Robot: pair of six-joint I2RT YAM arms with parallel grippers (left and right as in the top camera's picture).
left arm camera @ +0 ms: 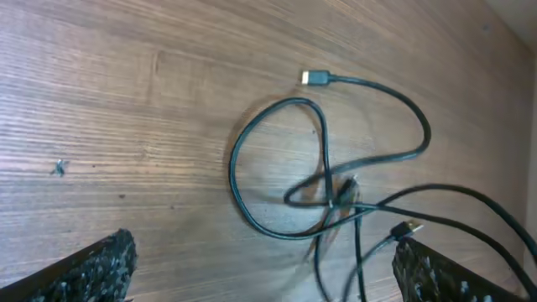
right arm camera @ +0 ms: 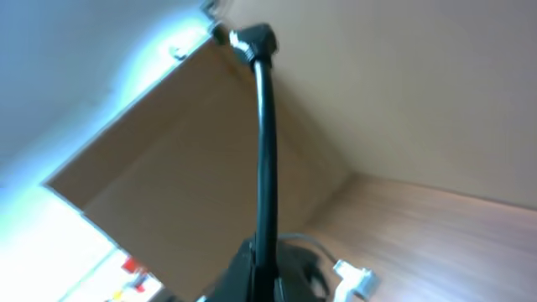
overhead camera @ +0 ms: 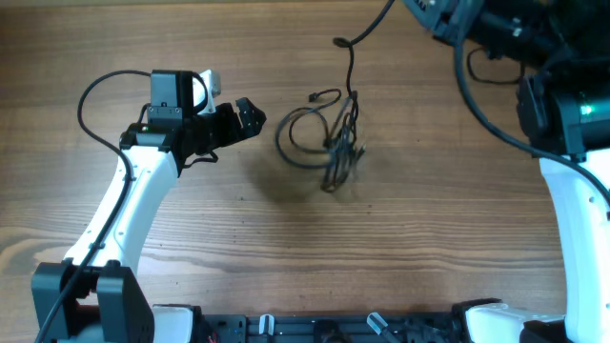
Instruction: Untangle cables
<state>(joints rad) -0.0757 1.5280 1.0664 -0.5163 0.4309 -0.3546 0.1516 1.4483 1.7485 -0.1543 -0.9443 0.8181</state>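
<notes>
The cables (overhead camera: pixel 324 143) lie as tangled thin black loops on the wooden table, with plug ends showing. In the left wrist view the cables (left arm camera: pixel 323 180) form a loop crossed by other strands. My left gripper (overhead camera: pixel 250 116) is open, just left of the tangle. Its fingers (left arm camera: pixel 262 247) spread wide at the near edge of the loops, and the right finger is next to a plug end. My right gripper (overhead camera: pixel 429 14) is at the top right, raised. It is shut (right arm camera: pixel 264 260) on one black cable (right arm camera: pixel 266 126), which runs from the tangle up to it.
A cardboard box (right arm camera: pixel 168 184) and a white part of the left arm show behind the right gripper. The robot's own thick wires (overhead camera: pixel 477 86) hang at the top right. The arm bases stand along the front edge (overhead camera: pixel 324 329).
</notes>
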